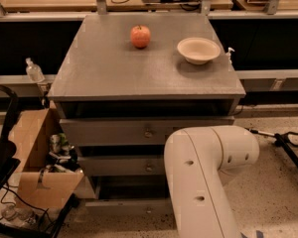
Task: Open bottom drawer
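The bottom drawer (120,207) is the lowest of three grey fronts in the cabinet, just above the floor, with its small round knob (148,210) at the centre. A dark gap separates it from the middle drawer (119,165). Its right end is hidden behind the robot's white arm (208,172), which fills the lower right foreground. The claw is out of view, so I cannot tell whether it is released or clenched. On the grey counter (104,68) a cream bowl (198,50) shows only its plain inside, well apart from a red apple (140,36). Left of the cabinet, an open cardboard box (39,185) holds a jumble of cans and bottles.
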